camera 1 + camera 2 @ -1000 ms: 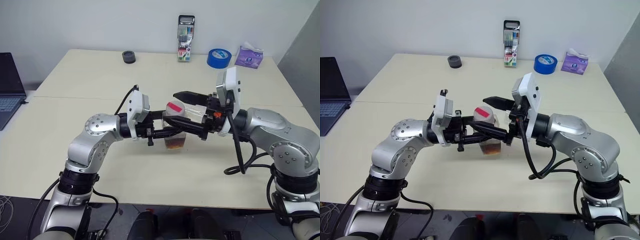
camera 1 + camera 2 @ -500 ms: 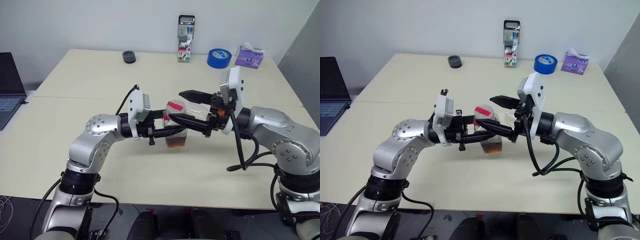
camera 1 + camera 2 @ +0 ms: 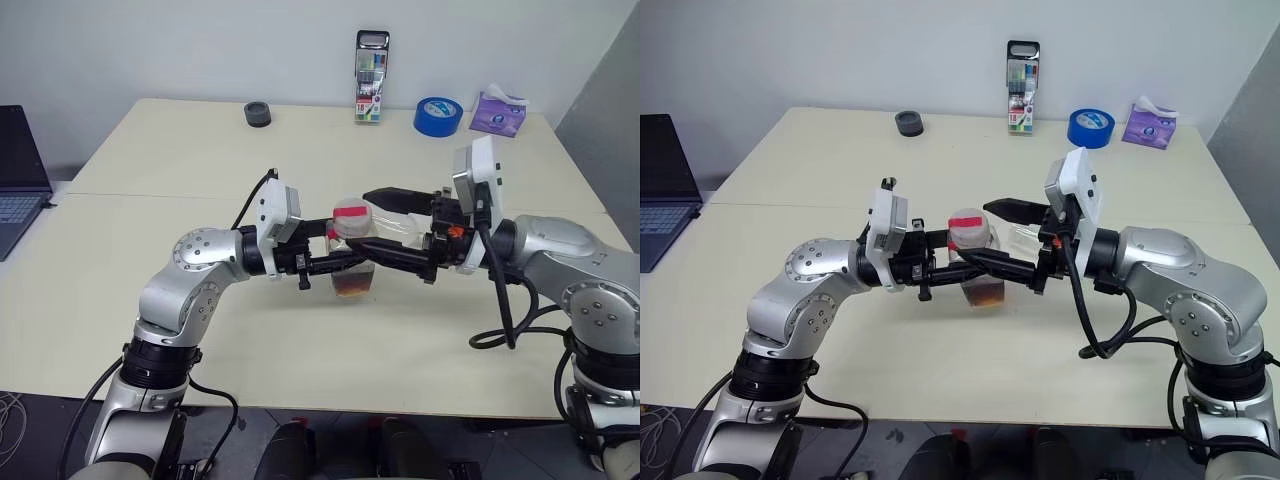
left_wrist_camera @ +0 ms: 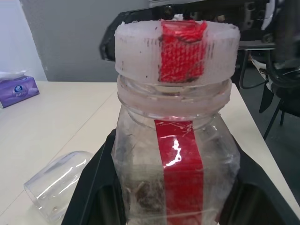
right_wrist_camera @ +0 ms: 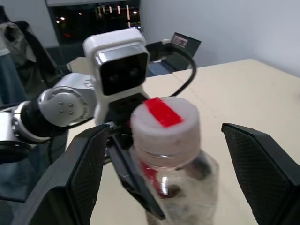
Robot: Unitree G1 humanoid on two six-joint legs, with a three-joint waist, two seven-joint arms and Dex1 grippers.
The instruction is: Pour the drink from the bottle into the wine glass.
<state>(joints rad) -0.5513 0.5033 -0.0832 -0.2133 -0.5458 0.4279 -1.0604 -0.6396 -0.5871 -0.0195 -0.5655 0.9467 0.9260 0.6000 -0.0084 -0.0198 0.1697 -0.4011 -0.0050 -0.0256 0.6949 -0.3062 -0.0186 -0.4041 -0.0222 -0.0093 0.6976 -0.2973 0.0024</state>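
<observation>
Left gripper (image 3: 345, 262) gripping bottle (image 3: 351, 250) upright above table (image 3: 150, 180) centre; right gripper (image 3: 385, 220) gaping wide around cap (image 3: 968, 228), not touching. Wine glass (image 4: 58, 183) lying sideways beside bottle.

You're working in an office or lab room: pale beige tables (image 3: 150, 160) pushed together against a plain white wall (image 3: 200, 40), an open laptop (image 3: 15, 170) at one side, and desk supplies along the far edge — a marker-pen case (image 3: 372, 75), blue tape roll (image 3: 437, 115), and purple tissue pack (image 3: 498, 112).
</observation>
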